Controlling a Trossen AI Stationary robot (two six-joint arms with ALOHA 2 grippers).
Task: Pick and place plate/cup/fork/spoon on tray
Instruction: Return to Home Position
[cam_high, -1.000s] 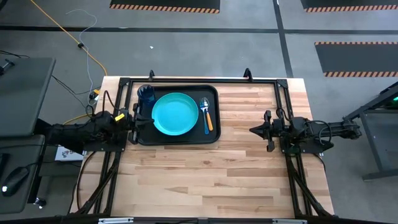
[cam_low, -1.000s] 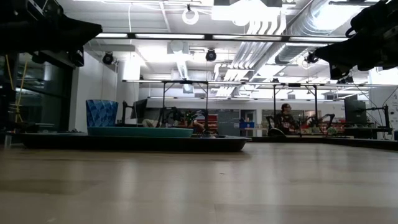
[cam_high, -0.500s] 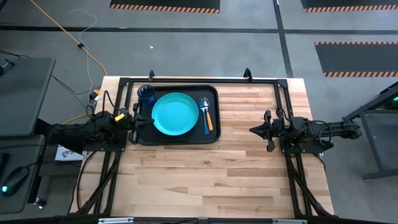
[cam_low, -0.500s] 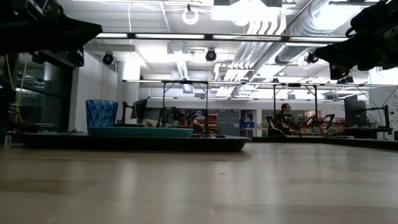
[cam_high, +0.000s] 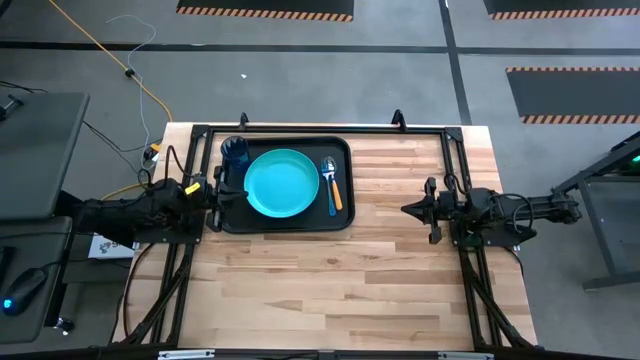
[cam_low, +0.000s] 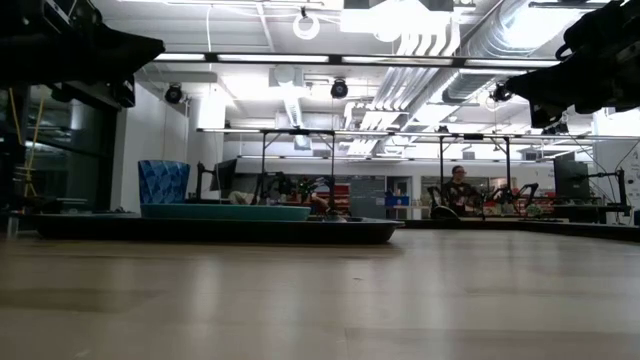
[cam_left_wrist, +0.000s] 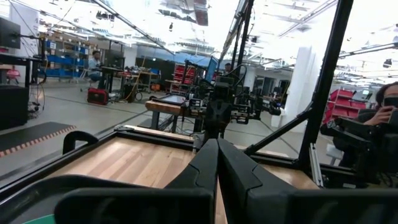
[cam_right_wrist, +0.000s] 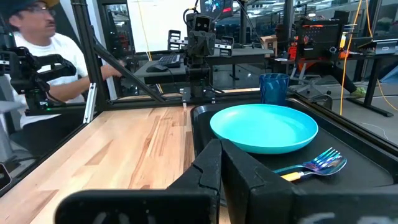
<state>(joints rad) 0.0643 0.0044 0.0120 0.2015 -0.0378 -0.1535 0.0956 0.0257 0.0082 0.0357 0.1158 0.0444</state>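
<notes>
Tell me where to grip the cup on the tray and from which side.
Grip the cup by its rim from straight above. It stands upright in the tray's corner, the raised edge close on two sides and the plate beside it, so a sideways approach looks cramped.

No text, label or number can be read anywhere.

— Site class? 
— Robotics lab or workshop, open-plan industrial hall.
— Evidence? 
— Exposed silver ceiling ducts (cam_low: 470, 40); grey floor with orange-black hazard-striped mats (cam_high: 265, 9); pale butcher-block wooden desk (cam_high: 380, 260) in a black metal frame (cam_high: 455, 150); further workstations with a seated person (cam_low: 458, 188); yellow cable (cam_high: 110, 60) across the floor.
</notes>
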